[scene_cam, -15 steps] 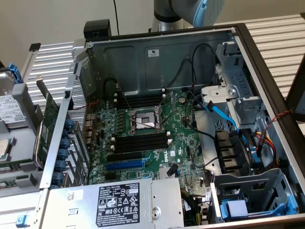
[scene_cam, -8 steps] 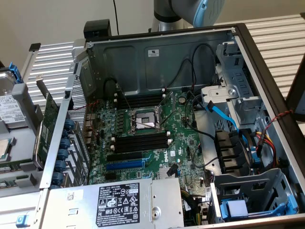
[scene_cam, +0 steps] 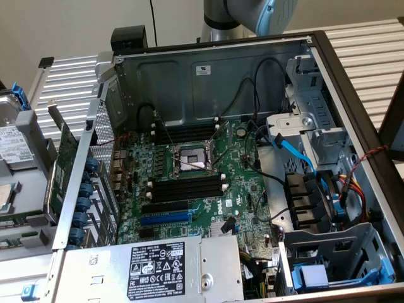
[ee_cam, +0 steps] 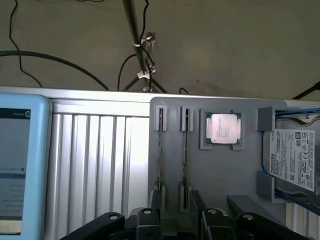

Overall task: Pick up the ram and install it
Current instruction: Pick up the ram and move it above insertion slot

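- Two thin green ram sticks (ee_cam: 185,150), seen edge-on, are stood in the slots of a grey plastic tray (ee_cam: 170,115); neither is lifted.
- The black two-fingered gripper (ee_cam: 176,202) is partly open and empty, near one end of the sticks.
- The long black memory slots with white clips (scene_cam: 187,187) appear unfilled, so pickup and installation are judged outstanding.
- Each stick's long axis is laid along its slot, pointing away from the gripper.
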